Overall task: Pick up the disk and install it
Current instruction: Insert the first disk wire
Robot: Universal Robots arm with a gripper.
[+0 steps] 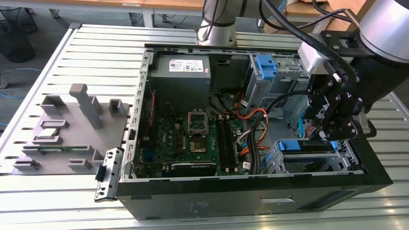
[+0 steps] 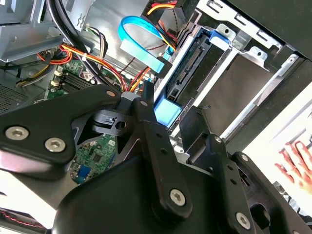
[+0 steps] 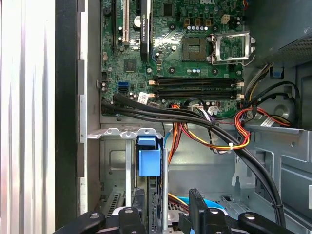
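Nearest me was the black front wall (image 1: pixel 255 199) of the open computer case, which lay on its side on the slatted metal surface (image 1: pixel 83 52). A metal latch strip (image 1: pixel 107 175) leaned at the case's near corner, toward the exterior view's left.

Just behind the front wall, at the exterior view's right, was the metal drive cage (image 1: pixel 345 160). The disk (image 1: pixel 307 146) sat inside this cage on edge, with its blue bracket uppermost. The tool (image 1: pixel 335 135) hung directly over the cage, down at the blue bracket. It was part open, not clenched on the disk.

Obstructions: a bundle of thick black cables (image 3: pixel 195 122) crossed the case between the cage and the motherboard (image 1: pixel 198 134). Orange, red and yellow wires (image 3: pixel 214 139) ran alongside the bundle. A flat blue cable (image 2: pixel 141 41) arched close to the disk's connector end.

The motherboard lay on the case floor, with a processor socket (image 1: pixel 197 117) at its middle.

Off to the exterior view's left, a grey fixture tray (image 1: pixel 64 129) rested on the surface, holding small parts.

Farthest inside the case was the grey power-supply box (image 1: pixel 182 72). To its right in the exterior view, a bare blue bracket (image 1: pixel 265 64) sat in the far bay. The arm's base column (image 1: pixel 221 21) rose behind the case.
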